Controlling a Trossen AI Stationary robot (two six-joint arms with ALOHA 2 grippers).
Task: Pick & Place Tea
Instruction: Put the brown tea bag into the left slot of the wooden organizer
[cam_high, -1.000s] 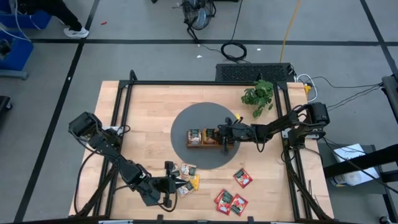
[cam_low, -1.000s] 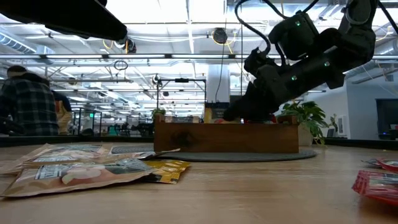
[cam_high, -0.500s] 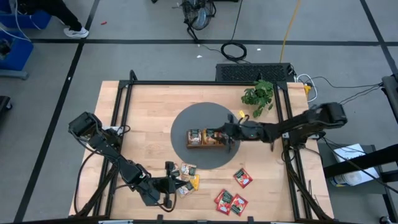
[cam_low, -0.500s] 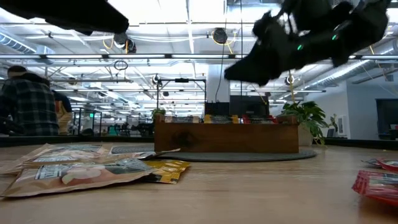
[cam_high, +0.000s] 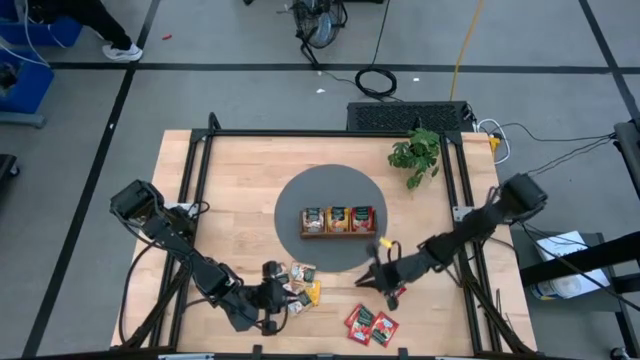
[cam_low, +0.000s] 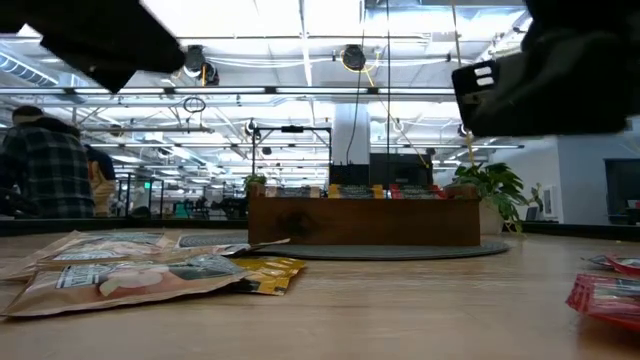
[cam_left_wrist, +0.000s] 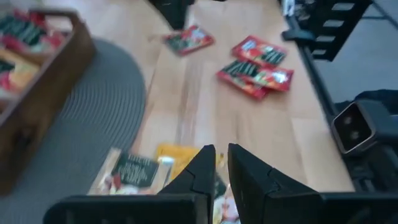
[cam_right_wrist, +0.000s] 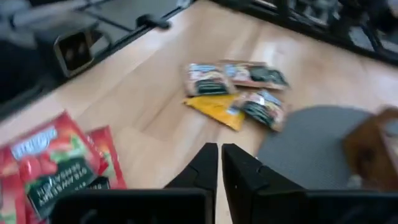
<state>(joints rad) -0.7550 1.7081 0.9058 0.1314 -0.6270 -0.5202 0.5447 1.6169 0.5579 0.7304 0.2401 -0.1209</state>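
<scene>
Tea sachets lie flat on the table: tan and yellow ones (cam_high: 302, 283) near the front left, and red ones (cam_high: 368, 324) near the front edge. More sachets fill the wooden tray (cam_high: 337, 235) on the round grey mat (cam_high: 300, 195). My left gripper (cam_left_wrist: 221, 155) is slightly open, with nothing between its fingers. It stands above the tan sachets, next to the yellow one. My right gripper (cam_right_wrist: 219, 152) is shut and empty above bare table, between the mat and the red sachets (cam_right_wrist: 50, 162). Its arm hides part of the table there in the high view. My left gripper's fingertips (cam_left_wrist: 208, 155) stand above the tan sachets, left of the yellow one (cam_left_wrist: 186, 152), slanting down. They do not touch them.
A potted plant (cam_high: 415, 152) stands at the back right of the table. A black frame rail (cam_high: 470, 270) runs along the table's right side beside my right arm. One red sachet (cam_left_wrist: 188, 39) lies alone near my right gripper. Bare wood shows between the two sachet groups.
My right gripper has left the tray's right end and swung toward the table's near edge. It now sits low over the table by the red sachets. The tray's right compartment, which the gripper covered before, now shows red sachets. The sachets on the table have not moved.
</scene>
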